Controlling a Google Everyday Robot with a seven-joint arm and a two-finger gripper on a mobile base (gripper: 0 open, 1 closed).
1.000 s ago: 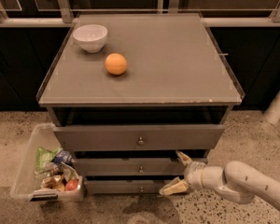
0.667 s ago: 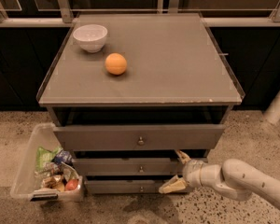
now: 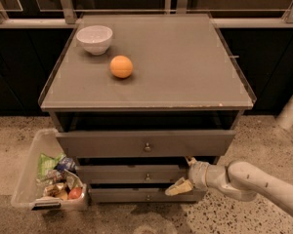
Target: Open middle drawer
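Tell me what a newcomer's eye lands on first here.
First the orange beside a white bowl on the cabinet top. Then the pale arm low at the right, its hand open at the right end of the middle drawer. A clear bin of litter sits on the floor at the cabinet's left.

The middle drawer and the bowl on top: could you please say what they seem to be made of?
Middle drawer: matte grey front, likely painted wood or laminate; its small shiny knob looks metal. Bowl: smooth white, probably ceramic. The end effector sits open at the drawer's right end.
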